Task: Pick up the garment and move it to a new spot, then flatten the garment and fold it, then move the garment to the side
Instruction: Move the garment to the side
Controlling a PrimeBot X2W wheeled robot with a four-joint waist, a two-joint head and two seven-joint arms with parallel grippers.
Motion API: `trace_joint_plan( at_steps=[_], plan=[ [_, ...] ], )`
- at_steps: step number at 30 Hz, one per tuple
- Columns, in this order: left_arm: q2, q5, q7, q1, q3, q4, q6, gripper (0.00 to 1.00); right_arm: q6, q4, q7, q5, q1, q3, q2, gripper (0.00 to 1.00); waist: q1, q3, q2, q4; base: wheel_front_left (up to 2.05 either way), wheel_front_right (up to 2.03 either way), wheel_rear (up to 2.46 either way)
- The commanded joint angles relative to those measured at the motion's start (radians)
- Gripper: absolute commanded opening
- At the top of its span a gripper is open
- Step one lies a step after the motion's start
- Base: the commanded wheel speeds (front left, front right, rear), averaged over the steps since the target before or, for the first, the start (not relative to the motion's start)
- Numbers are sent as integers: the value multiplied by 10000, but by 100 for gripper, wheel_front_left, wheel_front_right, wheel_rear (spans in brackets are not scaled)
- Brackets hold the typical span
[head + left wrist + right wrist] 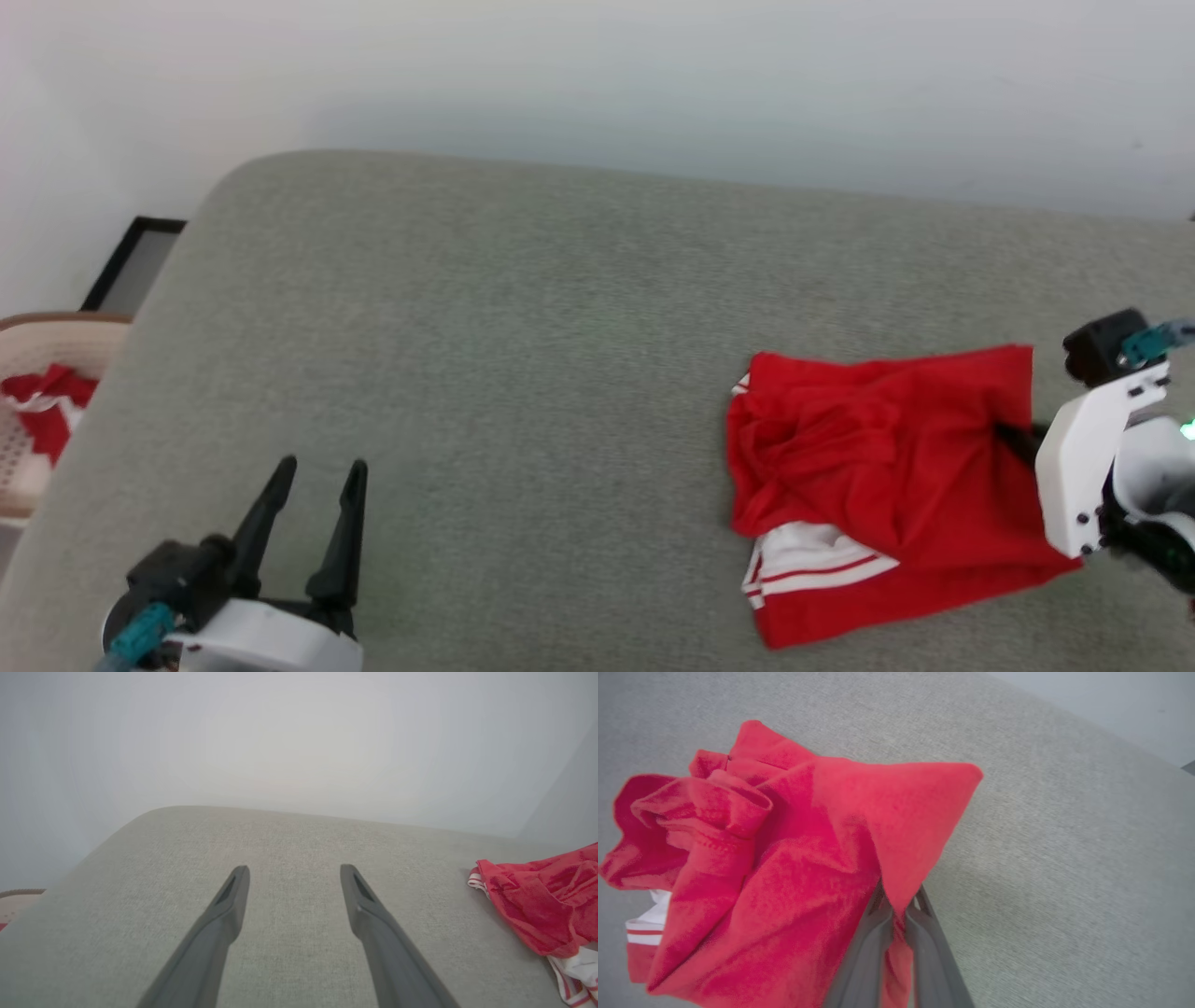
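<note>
The garment (878, 467) is a crumpled red shirt with a white, red-striped sleeve, lying at the right of the grey cushioned surface (523, 373). My right gripper (1013, 437) comes in from the right and is shut on the garment's right edge. In the right wrist view red cloth (794, 868) is pinched between the two closed fingers (866, 952), and a fold drapes over their tips. My left gripper (317, 471) stands open at the lower left, well apart from the garment. In the left wrist view its fingers (219, 924) point over bare surface, with the garment (542, 900) at the right edge.
A pale woven basket (42, 355) holding red-and-white cloth sits off the surface's left side, with a dark-framed panel (131, 261) behind it. A plain wall rises beyond the surface's far edge. Bare grey surface spreads between the two grippers.
</note>
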Motion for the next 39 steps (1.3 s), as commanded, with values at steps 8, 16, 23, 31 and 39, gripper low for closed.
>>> trace_joint_plan(
  at_steps=[8,16,23,31,39],
  plan=[
    [285,-30,9,-835,-420,-53,-38,100,-11,-518,-28,-383,-795,214,-769,0,0,286,0,-996,0,0,0],
    [598,-103,9,-1778,-960,-19,-38,100,-13,-500,-549,-730,-1883,869,-1641,0,0,835,0,-2018,0,0,0],
    [850,-149,9,-2644,-1470,29,-38,100,-11,-112,-1385,-1080,-2958,1685,-2381,0,0,1479,0,-2789,0,0,0],
    [1173,-270,9,-3668,-2036,115,-38,100,-13,826,-2527,-1278,-4303,2591,-2976,0,0,2402,0,-3490,0,0,0],
    [1469,-262,9,-4335,-2413,85,-38,100,-13,1964,-3661,-1643,-5290,3128,-3219,0,0,3228,0,-4017,0,0,0]
  ],
)
